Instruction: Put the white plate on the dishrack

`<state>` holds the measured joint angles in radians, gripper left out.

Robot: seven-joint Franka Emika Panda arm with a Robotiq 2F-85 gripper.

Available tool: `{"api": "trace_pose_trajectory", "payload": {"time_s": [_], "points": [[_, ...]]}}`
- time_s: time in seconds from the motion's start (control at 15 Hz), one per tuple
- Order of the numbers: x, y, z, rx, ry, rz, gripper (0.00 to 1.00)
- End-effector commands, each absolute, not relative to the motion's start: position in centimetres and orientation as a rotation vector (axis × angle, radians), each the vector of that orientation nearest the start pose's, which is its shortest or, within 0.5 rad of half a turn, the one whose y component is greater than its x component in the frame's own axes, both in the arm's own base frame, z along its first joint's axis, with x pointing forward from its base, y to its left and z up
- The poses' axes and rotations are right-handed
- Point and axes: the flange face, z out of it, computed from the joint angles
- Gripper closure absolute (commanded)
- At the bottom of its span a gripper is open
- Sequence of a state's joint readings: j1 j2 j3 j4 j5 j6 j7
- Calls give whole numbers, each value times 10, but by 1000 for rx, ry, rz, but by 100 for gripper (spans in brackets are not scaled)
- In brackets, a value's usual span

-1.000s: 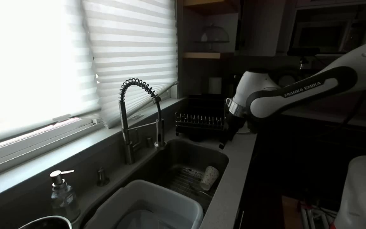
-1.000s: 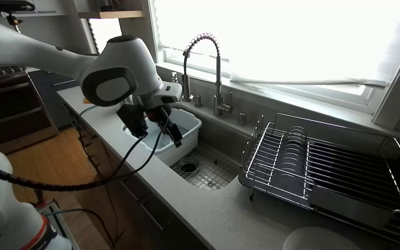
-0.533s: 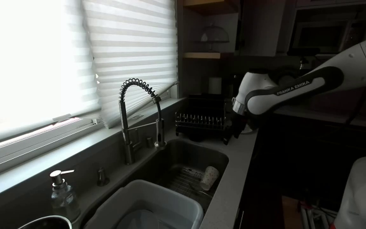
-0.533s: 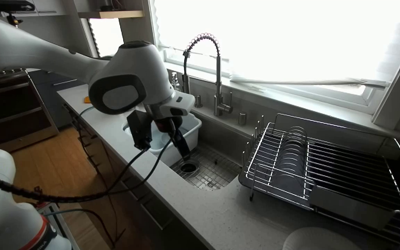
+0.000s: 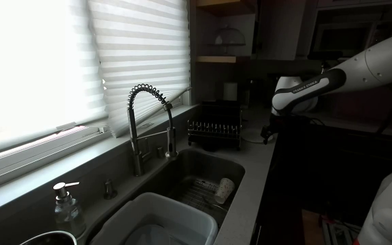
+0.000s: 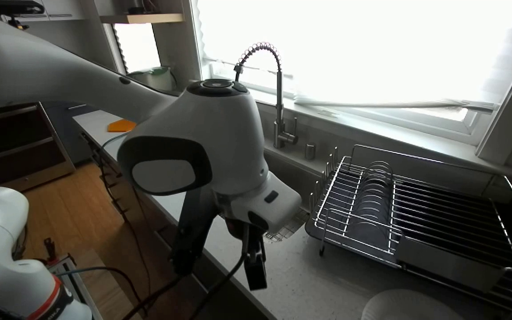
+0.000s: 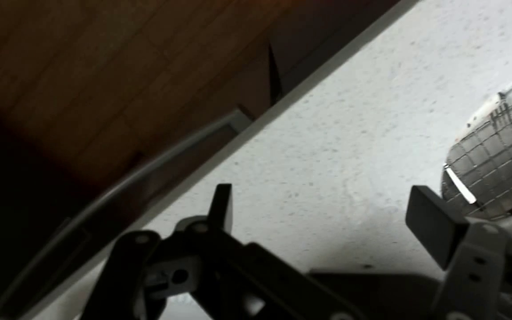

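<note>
The white plate [image 6: 409, 306] lies flat on the counter in front of the rack, cut off by the lower edge of an exterior view. It also shows dimly in an exterior view [image 5: 253, 137], partly behind the gripper. The dishrack [image 6: 356, 243] stands on the counter past the sink; it shows too in an exterior view [image 5: 214, 129]. Its slots hold no dish that I can see. My gripper [image 7: 329, 213] is open and empty above the counter between the sink and the counter's front edge. In an exterior view the gripper [image 6: 255, 266] is left of the plate, apart from it.
The sink has a metal grid with a patterned cup [image 5: 224, 190] on it. A fork [image 7: 500, 114] lies in the sink. A pale basin [image 5: 185, 209] fills its near part. The tall spring faucet [image 6: 279, 106] stands behind. The counter edge [image 7: 256, 126] runs beside the gripper.
The arm has moved along the counter from beside the basin toward the rack and plate end, and lower. The plate is less covered by the arm. The plate and rack have not moved.
</note>
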<state>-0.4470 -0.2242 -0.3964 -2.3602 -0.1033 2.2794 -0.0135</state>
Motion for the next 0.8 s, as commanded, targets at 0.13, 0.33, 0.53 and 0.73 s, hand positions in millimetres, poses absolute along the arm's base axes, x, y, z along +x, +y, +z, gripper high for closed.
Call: {"api": "trace_pose_trajectory", "payload": {"time_s": [0.13,0.33,0.53,0.73], "points": [[273,-448,427,-2910,1360,-114,0],[257,-477,427,-2880,1429,-184,0],[254,-471,431,-2885,1430,-175,0],[257,-473,429,-2883,1432,-171,0]]}}
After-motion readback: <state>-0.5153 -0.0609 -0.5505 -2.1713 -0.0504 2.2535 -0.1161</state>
